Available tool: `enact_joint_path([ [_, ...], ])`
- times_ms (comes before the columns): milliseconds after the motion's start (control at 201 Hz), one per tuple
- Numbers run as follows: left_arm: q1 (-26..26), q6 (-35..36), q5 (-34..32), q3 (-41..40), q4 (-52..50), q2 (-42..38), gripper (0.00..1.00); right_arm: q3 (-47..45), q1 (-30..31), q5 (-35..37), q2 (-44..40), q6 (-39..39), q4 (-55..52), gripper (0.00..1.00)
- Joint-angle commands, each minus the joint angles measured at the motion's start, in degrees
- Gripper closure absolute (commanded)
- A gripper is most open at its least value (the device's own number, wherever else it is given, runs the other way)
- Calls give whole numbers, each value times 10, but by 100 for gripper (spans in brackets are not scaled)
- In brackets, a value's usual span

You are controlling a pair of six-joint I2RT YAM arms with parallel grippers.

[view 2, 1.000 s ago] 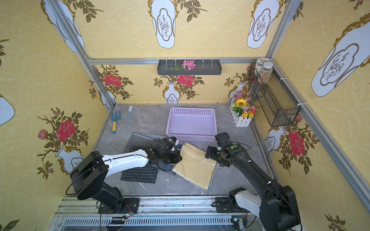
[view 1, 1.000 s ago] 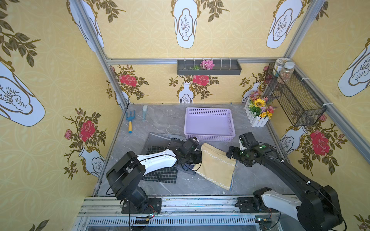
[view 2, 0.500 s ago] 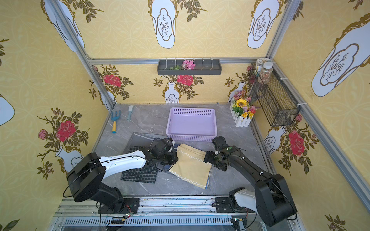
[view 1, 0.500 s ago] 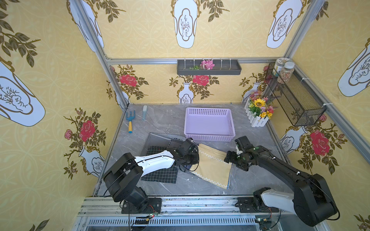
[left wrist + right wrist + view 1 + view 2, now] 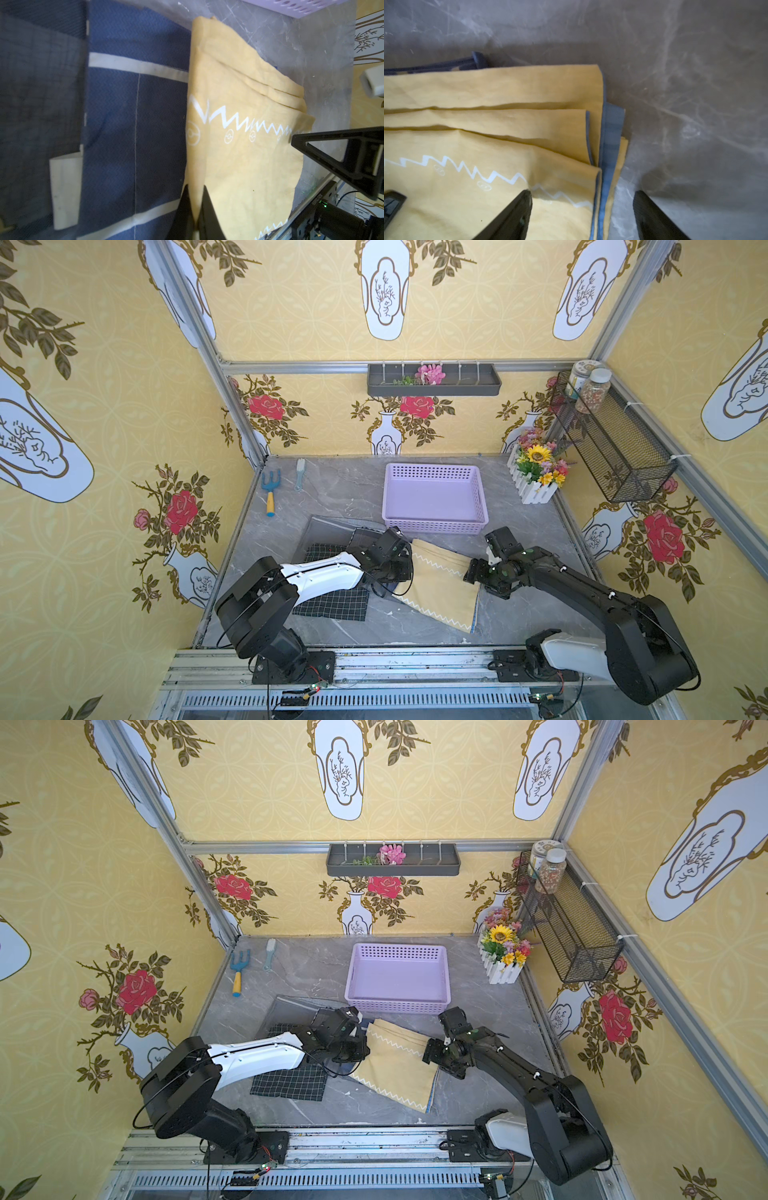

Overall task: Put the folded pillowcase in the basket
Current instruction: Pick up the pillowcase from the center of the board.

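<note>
The folded pillowcase (image 5: 440,589) (image 5: 395,1069) is yellow with white zigzag trim and blue inner layers, and lies on the grey table in front of the basket. The lilac basket (image 5: 434,526) (image 5: 397,1006) holds nothing. My left gripper (image 5: 194,187) (image 5: 405,570) is shut on the pillowcase's (image 5: 239,149) left edge. At the right edge stands my right gripper (image 5: 582,195) (image 5: 473,572), open. One of its fingers (image 5: 519,207) is over the yellow cloth (image 5: 488,141) and the other over bare table.
Under my left arm lie a black checked cloth (image 5: 332,603), a grey cloth (image 5: 332,526) and a navy cloth with white stripes (image 5: 135,124). A garden fork (image 5: 270,489) and brush (image 5: 300,472) lie back left. A flower box (image 5: 538,475) stands back right under a wire wall basket (image 5: 611,439).
My right gripper has come down toward the front onto the pillowcase's right edge, and its jaws have narrowed. The left gripper has kept its hold, and the pillowcase has barely shifted.
</note>
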Motion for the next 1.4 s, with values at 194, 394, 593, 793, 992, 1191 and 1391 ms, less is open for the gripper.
enact_joint_path([
  [194,1,0,-6,-3,4,1,100,-9,8,-11,19,9,27,35],
  [394,1,-2,-5,-5,6,2,100,-15,10,-11,23,13,35,47],
  [593,1,-2,-3,-5,7,2,100,-20,9,-7,24,15,39,57],
  [793,1,-3,-4,-5,6,0,100,-20,9,2,22,15,36,66],
  [992,1,-4,-6,-6,6,0,100,-21,10,8,19,13,35,78],
  [1191,1,-4,-8,-6,6,-1,100,-24,10,11,11,10,31,91],
  [1391,1,-5,-8,-4,4,-14,100,-24,9,23,-27,8,19,97],
])
